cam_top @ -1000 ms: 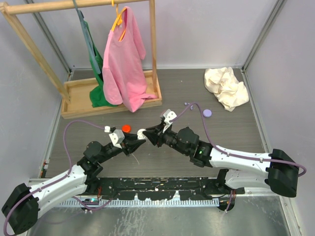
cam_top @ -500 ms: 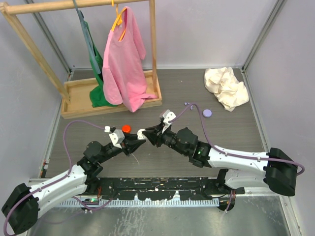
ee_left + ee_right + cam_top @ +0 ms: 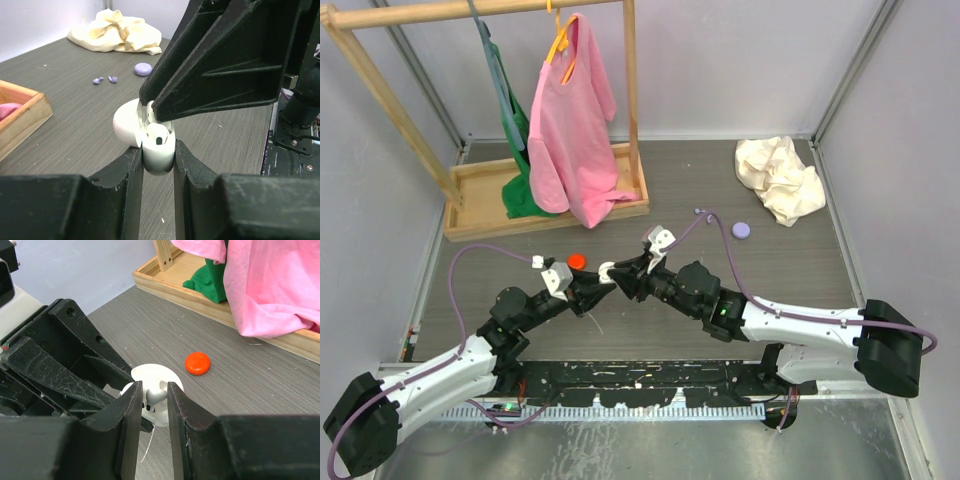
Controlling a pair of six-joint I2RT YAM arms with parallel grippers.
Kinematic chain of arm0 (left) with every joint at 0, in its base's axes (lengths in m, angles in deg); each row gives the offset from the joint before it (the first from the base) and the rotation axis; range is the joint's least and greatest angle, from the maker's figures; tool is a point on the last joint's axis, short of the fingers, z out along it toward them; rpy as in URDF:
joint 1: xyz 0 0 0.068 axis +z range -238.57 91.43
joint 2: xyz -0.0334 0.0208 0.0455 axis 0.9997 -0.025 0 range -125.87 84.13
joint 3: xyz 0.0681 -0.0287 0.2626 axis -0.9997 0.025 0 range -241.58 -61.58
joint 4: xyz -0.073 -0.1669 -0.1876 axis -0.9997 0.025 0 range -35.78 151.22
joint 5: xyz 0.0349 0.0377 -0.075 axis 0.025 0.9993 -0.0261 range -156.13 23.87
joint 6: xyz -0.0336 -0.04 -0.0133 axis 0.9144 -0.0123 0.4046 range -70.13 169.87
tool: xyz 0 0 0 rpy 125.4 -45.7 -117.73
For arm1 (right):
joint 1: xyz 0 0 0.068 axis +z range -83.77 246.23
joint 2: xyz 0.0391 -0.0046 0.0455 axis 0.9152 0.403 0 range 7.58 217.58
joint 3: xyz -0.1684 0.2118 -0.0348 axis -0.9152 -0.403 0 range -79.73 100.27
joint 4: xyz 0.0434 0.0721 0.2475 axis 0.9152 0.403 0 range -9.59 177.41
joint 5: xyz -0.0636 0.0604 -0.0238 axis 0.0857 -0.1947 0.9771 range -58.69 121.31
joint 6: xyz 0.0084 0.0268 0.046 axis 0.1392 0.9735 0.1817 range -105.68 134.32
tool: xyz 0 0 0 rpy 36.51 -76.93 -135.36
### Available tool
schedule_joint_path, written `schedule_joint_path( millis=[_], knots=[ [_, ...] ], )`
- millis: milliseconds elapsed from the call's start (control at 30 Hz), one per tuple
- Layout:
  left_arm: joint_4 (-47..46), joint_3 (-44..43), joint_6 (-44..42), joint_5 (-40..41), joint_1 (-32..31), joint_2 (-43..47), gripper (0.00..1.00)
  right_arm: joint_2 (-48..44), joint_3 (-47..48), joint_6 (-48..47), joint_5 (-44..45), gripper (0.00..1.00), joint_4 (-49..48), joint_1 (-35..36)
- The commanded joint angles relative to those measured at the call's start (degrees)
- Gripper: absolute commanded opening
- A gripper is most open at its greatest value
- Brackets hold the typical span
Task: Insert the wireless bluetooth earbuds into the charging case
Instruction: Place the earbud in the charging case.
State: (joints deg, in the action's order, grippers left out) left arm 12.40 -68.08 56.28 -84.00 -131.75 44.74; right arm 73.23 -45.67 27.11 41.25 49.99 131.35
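My left gripper [image 3: 159, 150] is shut on the round white charging case [image 3: 159, 156], held well above the table with its lid [image 3: 125, 122] swung open. One white earbud [image 3: 157, 134] sits in the case. Above it my right gripper [image 3: 151, 395] is shut on a second white earbud [image 3: 156, 396], its stem down in the case's opening [image 3: 159, 375]. In the top view the two grippers [image 3: 606, 284] [image 3: 618, 275] meet tip to tip at the case [image 3: 606, 270]. Two lilac earbuds [image 3: 98, 80] [image 3: 113, 79] lie loose further back.
A red round case [image 3: 577, 261] lies just left of the grippers, a lilac one [image 3: 742, 229] at the right. A cream cloth [image 3: 780, 178] is bunched at the back right. A wooden rack [image 3: 480, 190] with a pink shirt [image 3: 570, 120] stands back left.
The right arm has crept slightly left, towards the held case. The left arm and the case have stayed put.
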Motion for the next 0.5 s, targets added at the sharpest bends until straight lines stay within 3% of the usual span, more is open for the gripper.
schedule_joint_path(
  millis=[0, 467],
  knots=[
    [-5.0, -0.6, -0.2, 1.3, -0.2, 0.3, 0.00, -1.0, -0.4, 0.2, -0.1, 0.33, -3.3, 0.6],
    [-4.8, -0.7, -0.2, 1.5, -0.2, 0.1, 0.00, -3.9, 2.1, -0.4, 0.3, 0.50, 3.3, 0.6]
  ],
)
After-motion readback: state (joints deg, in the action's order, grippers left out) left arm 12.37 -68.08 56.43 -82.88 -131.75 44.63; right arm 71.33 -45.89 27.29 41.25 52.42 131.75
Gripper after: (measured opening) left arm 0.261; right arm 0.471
